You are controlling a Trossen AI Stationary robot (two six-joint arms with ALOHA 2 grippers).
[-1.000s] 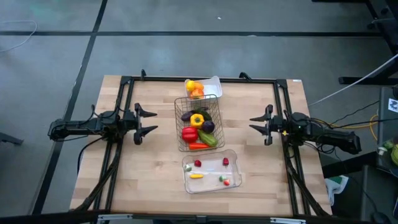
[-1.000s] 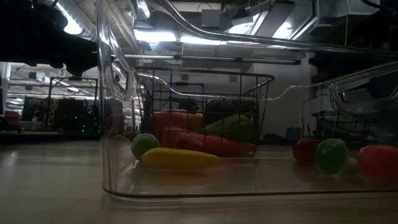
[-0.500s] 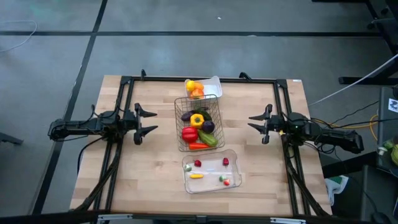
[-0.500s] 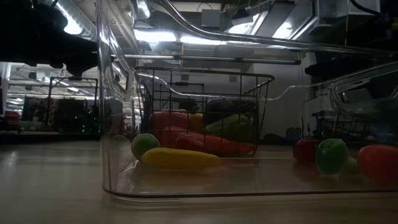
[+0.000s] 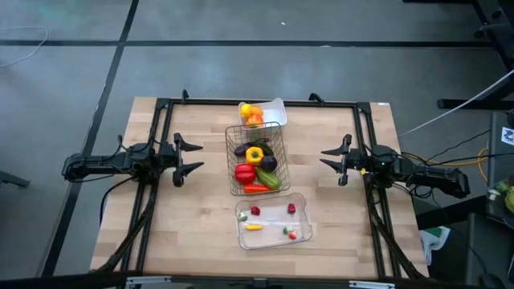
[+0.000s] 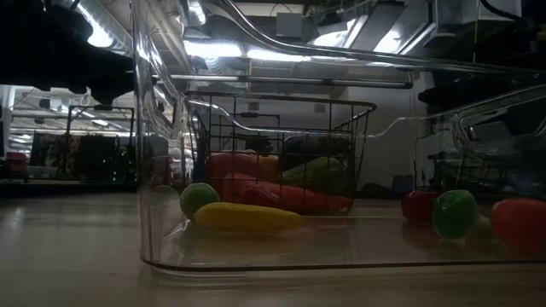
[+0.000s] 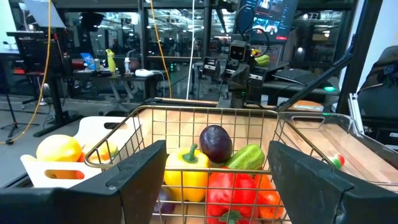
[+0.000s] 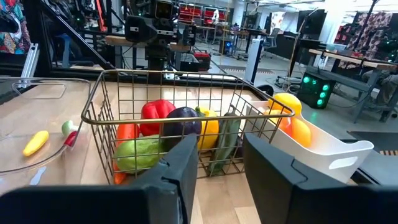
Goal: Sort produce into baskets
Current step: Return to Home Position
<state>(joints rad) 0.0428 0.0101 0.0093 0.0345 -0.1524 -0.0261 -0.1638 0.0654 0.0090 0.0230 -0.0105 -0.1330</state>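
On our left, the left arm lies stretched low over the left side of the counter (image 5: 185,233). Its left hand (image 5: 195,157) points inward with the fingers spread wide and nothing between them. It is level with the wire basket (image 5: 227,157) but well apart from it, with bare wood between the two.

At the middle of the counter we see the three containers in a line running from the far edge to the near edge. The white tray (image 5: 278,107) sits at the far edge, touching the wire basket's far rim, and holds a lemon (image 5: 246,109) and an orange (image 5: 254,120). The wire basket is piled with a yellow pepper (image 5: 254,154), a red pepper (image 5: 245,172), a dark purple eggplant (image 5: 268,163), a green cucumber (image 5: 271,180) and a carrot (image 5: 255,189) along its near side. Just beside it, toward the near edge, the clear tray (image 5: 273,217) holds a few small pieces: two red radishes (image 5: 255,211), a small yellow piece (image 5: 253,227), and a red-and-green one in its near right corner that is too small for us to name.

On our right, the right arm lies stretched over the right side of the counter. Its right hand (image 5: 324,158) points inward at the wire basket from well apart. Its fingers are parted, less widely than the left hand's, and hold nothing.
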